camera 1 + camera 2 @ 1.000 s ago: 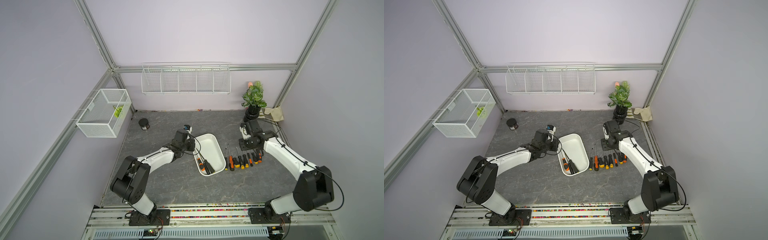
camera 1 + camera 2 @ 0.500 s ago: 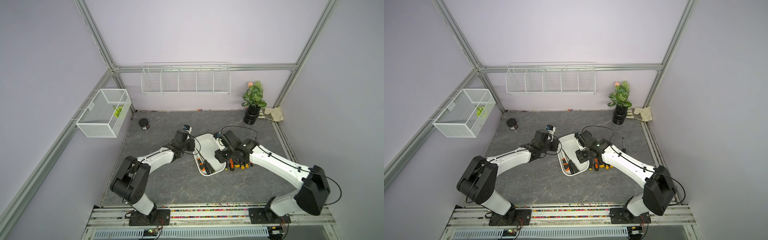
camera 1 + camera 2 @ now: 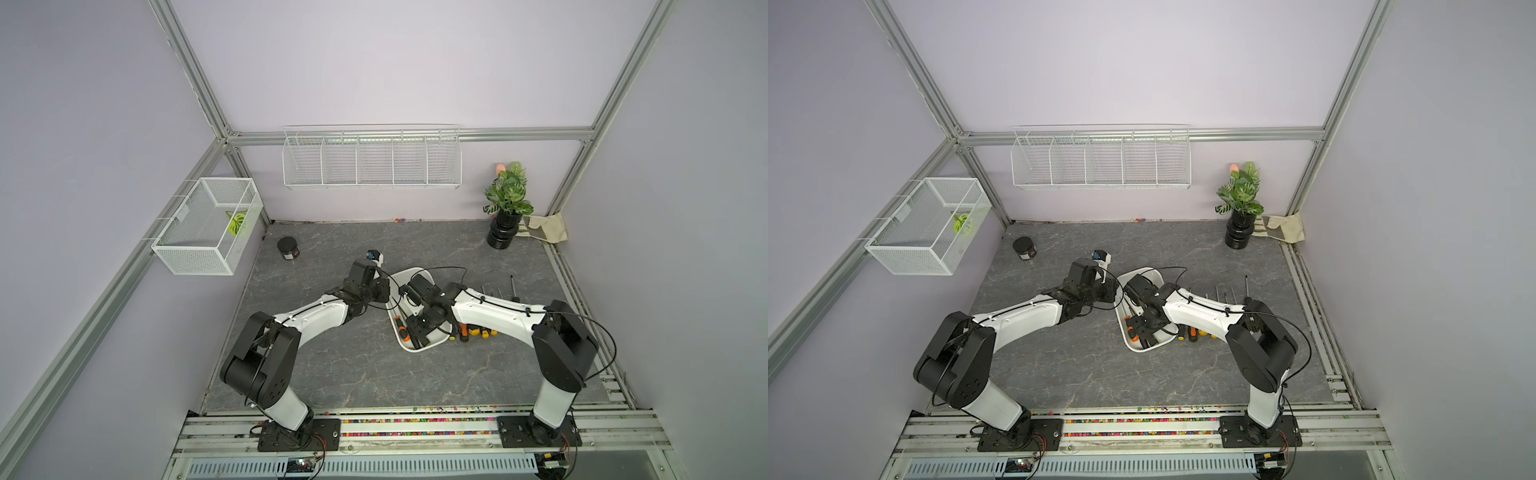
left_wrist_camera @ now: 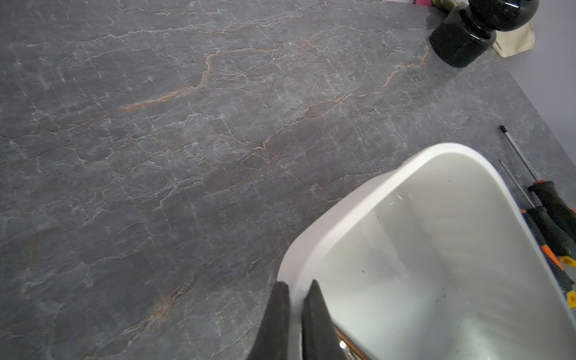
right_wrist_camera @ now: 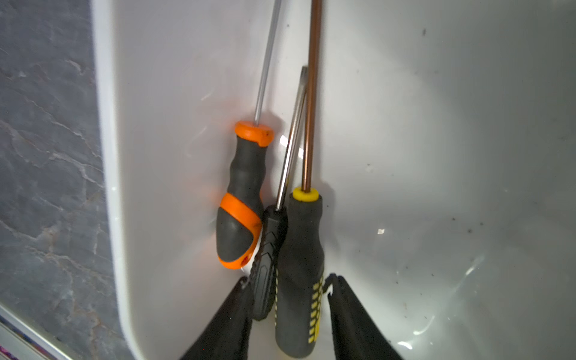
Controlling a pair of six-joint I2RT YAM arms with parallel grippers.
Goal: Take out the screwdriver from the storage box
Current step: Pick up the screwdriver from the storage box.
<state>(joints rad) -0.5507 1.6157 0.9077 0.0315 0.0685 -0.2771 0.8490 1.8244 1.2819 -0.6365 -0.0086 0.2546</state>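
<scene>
**Right gripper straddles two screwdriver handles inside the white tub**

The right gripper points down into the storage box. Its jaws are apart, with one finger on either side of two handles lying together: a slim black screwdriver and a yellow-and-black screwdriver. One finger touches the slim handle. A sliver of white shows between the other finger and the yellow-and-black handle, so nothing is clamped. Just past the slim one, against the box wall, lies an orange-and-black screwdriver. All three shafts run away from the fingertips along the box floor.

In both top views the right arm stretches low from its base, wrist bent down over the box's near end. The left gripper is pinched on the box's rim, one finger inside and one outside, with its arm reaching low. Beyond the box, more screwdrivers lie side by side on the grey table.
</scene>
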